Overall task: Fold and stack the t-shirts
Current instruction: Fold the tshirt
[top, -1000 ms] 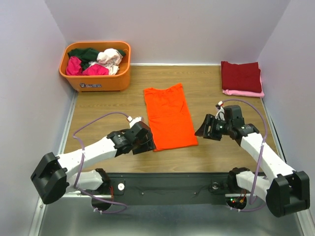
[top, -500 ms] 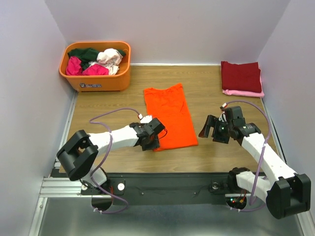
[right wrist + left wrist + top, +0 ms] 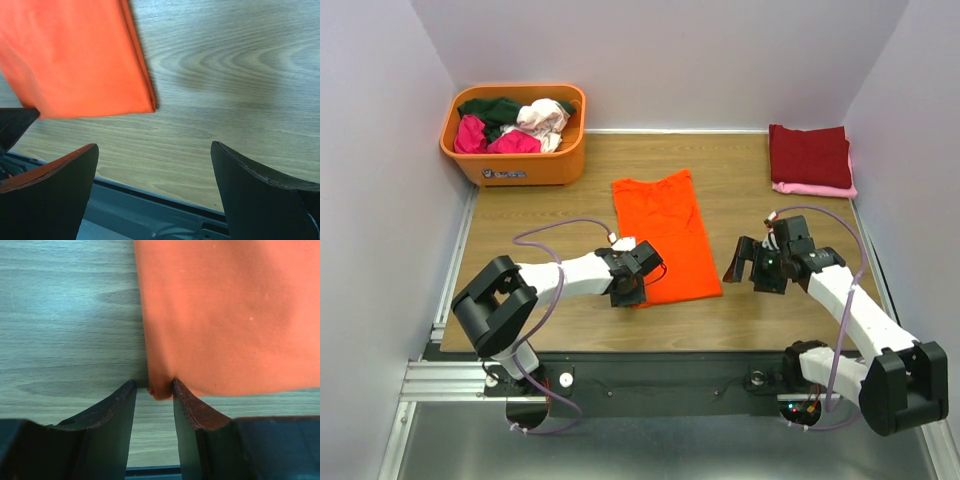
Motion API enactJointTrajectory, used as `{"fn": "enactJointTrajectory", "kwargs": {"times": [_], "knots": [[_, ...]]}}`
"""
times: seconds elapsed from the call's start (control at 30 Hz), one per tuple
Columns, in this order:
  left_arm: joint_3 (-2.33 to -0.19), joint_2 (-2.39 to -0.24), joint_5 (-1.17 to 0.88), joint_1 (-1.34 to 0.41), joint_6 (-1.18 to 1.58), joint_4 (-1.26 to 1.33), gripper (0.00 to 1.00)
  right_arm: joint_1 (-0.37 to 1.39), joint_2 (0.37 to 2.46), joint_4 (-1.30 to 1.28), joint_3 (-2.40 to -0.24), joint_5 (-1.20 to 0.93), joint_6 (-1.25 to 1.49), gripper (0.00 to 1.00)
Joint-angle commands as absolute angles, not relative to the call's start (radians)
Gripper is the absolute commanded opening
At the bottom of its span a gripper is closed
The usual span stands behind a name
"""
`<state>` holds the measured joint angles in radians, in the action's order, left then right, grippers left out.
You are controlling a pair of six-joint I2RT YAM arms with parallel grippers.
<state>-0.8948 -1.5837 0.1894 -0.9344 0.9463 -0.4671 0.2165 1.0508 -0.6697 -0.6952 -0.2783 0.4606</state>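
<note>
Left claw (image 3: 154, 386) has advanced, straddling orange t-shirt (image 3: 665, 235) corner; tub (image 3: 520, 168) well beyond.

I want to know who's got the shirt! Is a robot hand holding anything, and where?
The left gripper straddles a near corner of the orange shirt; whether it pinches can't be told. The right gripper is open, holding nothing.

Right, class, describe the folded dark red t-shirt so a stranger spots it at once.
On the brown wooden table, look to the far right corner. A folded dark red cloth t-shirt lies there on a pink t-shirt; it is the darker, upper layer.
</note>
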Motion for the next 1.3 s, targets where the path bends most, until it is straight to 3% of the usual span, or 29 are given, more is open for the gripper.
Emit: {"fn": "enactJointTrajectory", "kwargs": {"times": [0.0,0.1,0.3,0.33,0.43,0.57,0.6,0.73,1.03,1.27], "knots": [[-0.914,-1.618,0.218,-0.94,0.925,-0.512,0.46,0.216,1.089,-0.65,-0.733,-0.252,0.434,1.0],[-0.9,-1.64,0.192,-0.943,0.922,-0.503,0.4,0.218,1.114,-0.637,-0.735,-0.239,0.437,1.0],[-0.873,-1.64,0.166,-0.95,0.913,-0.494,0.17,0.259,1.163,-0.571,-0.727,-0.135,0.485,0.99],[-0.87,-1.641,0.166,-0.951,0.91,-0.494,0.09,0.291,1.186,-0.565,-0.729,-0.12,0.508,0.99],[-0.862,-1.637,0.166,-0.95,0.904,-0.491,0.0,0.356,1.232,-0.546,-0.741,-0.049,0.535,0.95],[-0.847,-1.641,0.15,-0.951,0.881,-0.474,0.0,0.431,1.308,-0.52,-0.759,-0.006,0.584,0.76],[-0.845,-1.64,0.149,-0.95,0.877,-0.471,0.0,0.44,1.321,-0.515,-0.764,-0.006,0.592,0.66],[-0.838,-1.625,0.147,-0.951,0.868,-0.463,0.0,0.482,1.371,-0.5,-0.79,0.028,0.623,0.56],[-0.821,-1.605,0.144,-0.951,0.867,-0.451,0.0,0.54,1.434,-0.497,-0.798,0.069,0.667,0.45],[-0.824,-1.595,0.144,-0.951,0.859,-0.456,0.0,0.541,1.388,-0.543,-0.767,0.143,0.673,0.45]]}}
